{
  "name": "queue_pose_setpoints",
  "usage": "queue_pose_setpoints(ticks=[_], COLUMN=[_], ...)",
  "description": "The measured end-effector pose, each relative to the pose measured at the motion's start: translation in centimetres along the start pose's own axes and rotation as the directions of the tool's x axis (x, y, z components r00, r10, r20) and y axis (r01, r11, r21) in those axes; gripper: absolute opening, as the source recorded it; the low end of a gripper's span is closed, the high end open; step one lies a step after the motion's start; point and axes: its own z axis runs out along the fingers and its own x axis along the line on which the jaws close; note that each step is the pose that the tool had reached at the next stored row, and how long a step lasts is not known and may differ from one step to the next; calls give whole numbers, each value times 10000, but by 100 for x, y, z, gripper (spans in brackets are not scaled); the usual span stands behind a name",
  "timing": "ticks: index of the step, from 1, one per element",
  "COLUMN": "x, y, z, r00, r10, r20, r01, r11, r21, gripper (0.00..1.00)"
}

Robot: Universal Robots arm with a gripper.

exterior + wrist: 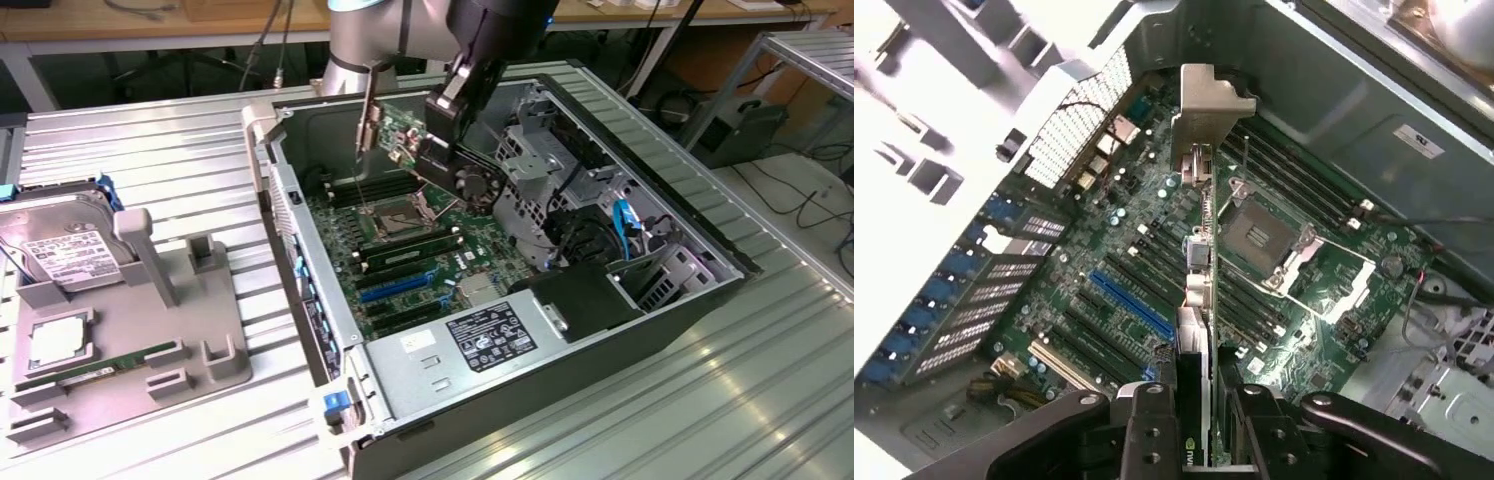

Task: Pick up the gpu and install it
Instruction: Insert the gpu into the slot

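While hanging over the open computer case point(400, 372), grips the gpu point(1199, 300) in the hand point(1199, 405), narrowed onto both faces of the card. Holds it edge-on above the board, with the silver bracket point(1206, 105) at the end farthest from the hand and the round fan point(478, 185) on one face. Directly beneath the hand: green motherboard point(1104, 250), with a blue slot point(1132, 303) to one side of the card's line and the bare CPU socket point(1264, 235) to the other. Well away from the hand, outside the case on the ribbed surface point(747, 400): grey tray point(214, 300) carrying a hard drive point(60, 250) and a memory stick point(107, 362).
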Motion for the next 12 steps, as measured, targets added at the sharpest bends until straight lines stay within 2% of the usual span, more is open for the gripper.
queue_pose_setpoints(ticks=[2,5,9,12], x=[0,0,0,0], y=[0,0,0,-1], z=[0,1,2,3], r00=[9994,9949,9840,9716], r10=[-347,-1008,-1772,-2357], r20=[-33,-95,-166,-220], r01=[347,1008,1773,2358], r11=[9994,9949,9842,9718], r21=[7,19,30,36], gripper=[26,26,26,26])
